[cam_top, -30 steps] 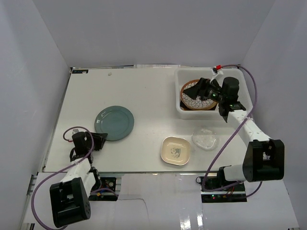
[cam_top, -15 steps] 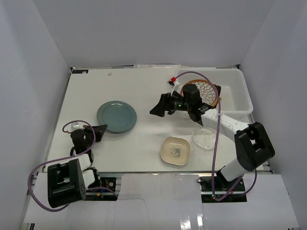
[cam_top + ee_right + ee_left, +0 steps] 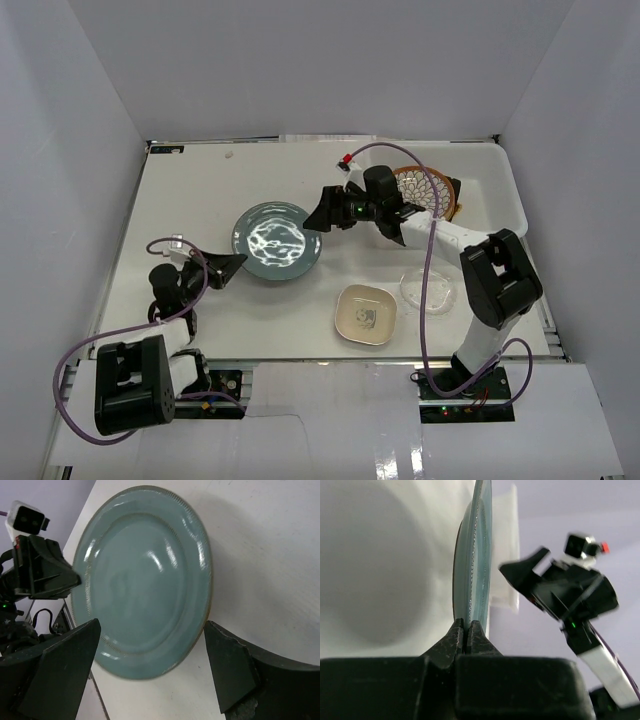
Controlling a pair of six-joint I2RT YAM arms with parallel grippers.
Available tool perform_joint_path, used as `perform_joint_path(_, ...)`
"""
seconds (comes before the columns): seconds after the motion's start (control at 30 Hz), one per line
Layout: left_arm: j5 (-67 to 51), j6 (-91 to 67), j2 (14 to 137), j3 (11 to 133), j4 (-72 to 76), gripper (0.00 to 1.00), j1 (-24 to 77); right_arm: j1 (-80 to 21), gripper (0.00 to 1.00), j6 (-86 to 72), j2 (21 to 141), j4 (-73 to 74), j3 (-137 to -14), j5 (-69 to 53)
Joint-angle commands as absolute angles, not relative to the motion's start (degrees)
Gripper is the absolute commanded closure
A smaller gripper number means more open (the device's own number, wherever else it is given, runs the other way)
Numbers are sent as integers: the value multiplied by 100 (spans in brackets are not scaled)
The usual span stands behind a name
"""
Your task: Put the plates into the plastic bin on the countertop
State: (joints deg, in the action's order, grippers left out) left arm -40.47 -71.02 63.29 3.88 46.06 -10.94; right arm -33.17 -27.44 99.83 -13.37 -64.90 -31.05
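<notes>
Well behind the right gripper (image 3: pixel 325 212), the plastic bin (image 3: pixel 495 205) holds the petal-patterned plate (image 3: pixel 432 190), its brown rim showing and one side covered by the right arm (image 3: pixel 440 228). Whether more lies beneath it cannot be told.

The right arm stretches low and leftward out from the bin. Its gripper is spread wide with nothing between the fingers (image 3: pixel 60 680), and the tips are just short of the teal plate (image 3: pixel 277 240) straight ahead. In the right wrist view that plate fills the space in front of the parted jaws.

The left arm (image 3: pixel 168 295) is folded close to its base, and the left gripper (image 3: pixel 228 268) is clamped on the rim of the teal plate. The left wrist view shows that rim edge-on, pinched between the closed fingertips (image 3: pixel 455 632). The teal plate sits over the countertop (image 3: pixel 200 180), between the two grippers.

Beside the right forearm, the cream rounded-square plate (image 3: pixel 366 314) and the clear glass plate (image 3: pixel 428 290) lie flat on the countertop.
</notes>
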Motion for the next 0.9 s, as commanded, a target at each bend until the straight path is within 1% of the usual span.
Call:
perform_joint_path(0.0, -5194, -7470, 6170, 1036, 5756, 100, -941, -3156, 10, -2654, 10046, -1266, -6785, -2936)
perform_joint_path(0.23, -5440, -7796, 6328, 1450, 6117, 100, -589, -2944, 10, -2452, 9870, -985, -6715, -2654)
perform_joint_path(0.27, -5475, -7796, 6346, 1511, 6100, 100, -554, -2936, 9, -2443, 9835, -1010, -6697, -2741)
perform_joint_path(0.3, -5493, -7761, 6381, 1599, 6039, 100, -475, -2936, 3, -2452, 9809, -1080, -6654, -3082)
perform_joint_path(0.33, -5502, -7656, 6398, 1765, 5838, 100, -431, -2927, 2, -2522, 9791, -1203, -6592, -3320)
perform_joint_path(0.37, -5502, -7586, 6407, 1836, 5732, 100, -378, -2918, 11, -2627, 9739, -1570, -6522, -3548)
perform_joint_path(0.4, -5450, -7524, 6399, 1898, 5626, 100, -300, -2901, 35, -2950, 9712, -1791, -6443, -3934)
perform_joint_path(0.43, -5397, -7384, 6372, 2029, 5381, 92, -264, -2857, 64, -3118, 9642, -2010, -6277, -4094)
perform_joint_path(0.47, -5396, -7331, 6363, 2091, 5257, 86, -229, -2813, 64, -3268, 9607, -2195, -6197, -4218)
perform_joint_path(0.5, -5362, -7260, 6355, 2144, 5117, 81, -185, -2769, 80, -3409, 9563, -2502, -6144, -4436)
perform_joint_path(0.53, -5335, -7199, 6328, 2214, 4898, 77, -167, -2725, 86, -3680, 9484, -2644, -6057, -4534)
perform_joint_path(0.57, -5309, -7085, 6319, 2267, 4782, 66, -150, -2611, 92, -3787, 9440, -2776, -6021, -4613)
perform_joint_path(0.67, -5195, -6935, 6311, 2373, 4369, 45, -88, -2296, 92, -4034, 9159, -3041, -5933, -4685)
perform_joint_path(0.7, -5160, -6848, 6328, 2399, 4246, 33, -88, -2172, 92, -4060, 9080, -3050, -5941, -4650)
perform_joint_path(0.73, -5159, -6777, 6328, 2417, 4193, 28, 86, -2049, 92, -4104, 8914, -3050, -5950, -4623)
perform_joint_path(0.77, -5133, -6689, 6337, 2452, 4088, 19, 175, -1717, 92, -4157, 8825, -3059, -5950, -4588)
perform_joint_path(0.8, -5115, -6454, 6354, 2565, 3939, 2, 324, -1514, 92, -4209, 8746, -3085, -5959, -4553)
perform_joint_path(0.83, -5028, -6303, 6372, 2645, 3572, 2, 430, -1312, 92, -4271, 8597, -3102, -5959, -4518)
perform_joint_path(0.87, -4958, -6119, 6398, 2741, 3351, 2, 544, -866, 92, -4341, 8509, -3103, -5950, -4457)
